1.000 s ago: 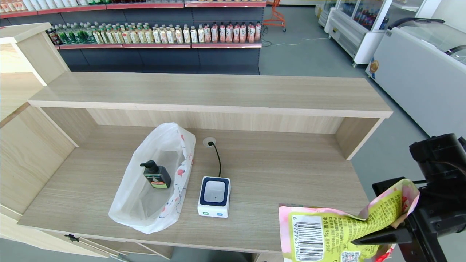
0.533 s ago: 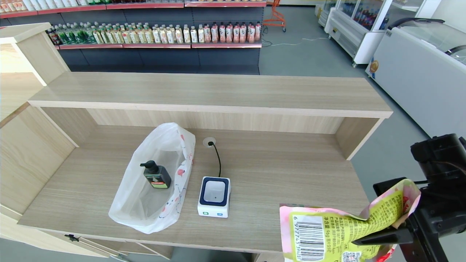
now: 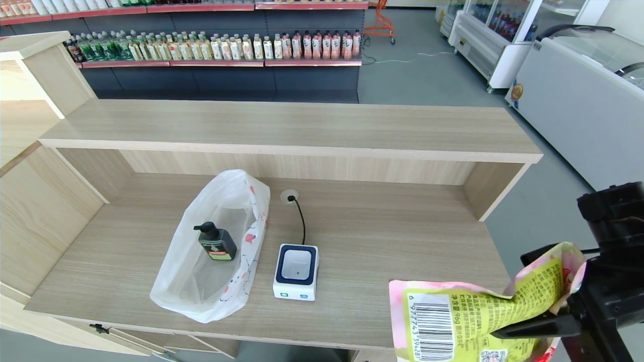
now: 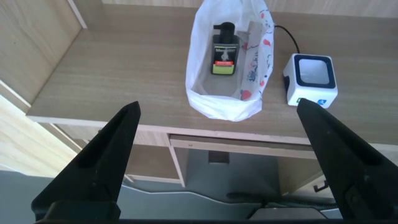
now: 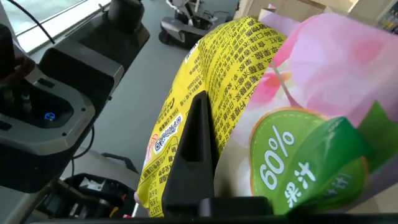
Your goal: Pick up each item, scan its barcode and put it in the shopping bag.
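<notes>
Bright, even light falls from above. The pale counter (image 3: 382, 226) glows, and the wooden wall (image 3: 25, 85) at the robot's left is almost white with light. Soft, thin shadows lie beside the scanner (image 3: 296, 271) and the shopping bag (image 3: 236, 193), and a darker one under the top shelf (image 3: 282, 123). The freezer lid (image 3: 598, 48) shines. Straight lines bend near the head view's edges. The snack bag (image 5: 323, 68) gleams softly.

one each, pouch (image 3: 468, 317), bottle (image 3: 216, 243), bag (image 3: 227, 195), scanner (image 3: 296, 272)
</notes>
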Robot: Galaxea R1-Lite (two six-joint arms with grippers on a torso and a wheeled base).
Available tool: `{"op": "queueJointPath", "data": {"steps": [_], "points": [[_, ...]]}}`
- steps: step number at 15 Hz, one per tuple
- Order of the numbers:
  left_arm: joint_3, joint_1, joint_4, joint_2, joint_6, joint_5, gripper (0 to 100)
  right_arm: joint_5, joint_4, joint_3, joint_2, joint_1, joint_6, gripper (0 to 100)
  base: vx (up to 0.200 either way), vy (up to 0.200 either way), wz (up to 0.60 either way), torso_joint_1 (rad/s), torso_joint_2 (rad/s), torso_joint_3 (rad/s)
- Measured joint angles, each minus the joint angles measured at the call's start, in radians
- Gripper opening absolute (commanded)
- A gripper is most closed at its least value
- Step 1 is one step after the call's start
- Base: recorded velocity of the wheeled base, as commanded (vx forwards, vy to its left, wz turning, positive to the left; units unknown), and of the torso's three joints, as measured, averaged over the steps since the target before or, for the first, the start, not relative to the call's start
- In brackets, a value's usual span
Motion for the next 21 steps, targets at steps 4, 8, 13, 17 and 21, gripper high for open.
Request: {"op": "queueJointPath", "data": {"steps": [4,8,13,17,21], "points": [[0.000,0.000,0.000,0.000,0.000,0.000,100,-0.024,0.001,-0.003,-0.129,-0.145,0.320,0,0.000,0.000,0.00,0.000,0.00,0.000],[0.000,0.000,0.000,0.000,0.000,0.000,100,-0.198,0.024,0.012,-0.262,-0.384,0.770,0,0.000,0.000,0.00,0.000,0.00,0.000],[0.000,0.000,0.000,0.000,0.000,0.000,100,-0.731,0.026,-0.005,-0.307,-0.355,1.247,0,0.000,0.000,0.00,0.000,0.00,0.000],[0.000,0.000,0.000,0.000,0.000,0.000,100,-1.314,0.121,-0.089,-0.241,-0.117,1.884,0,0.000,0.000,0.00,0.000,0.00,0.000],[0.000,0.000,0.000,0.000,0.000,0.000,100,-1.374,0.540,-0.395,-0.100,0.091,2.354,0,0.000,0.000,0.00,0.000,0.00,0.000]]}}
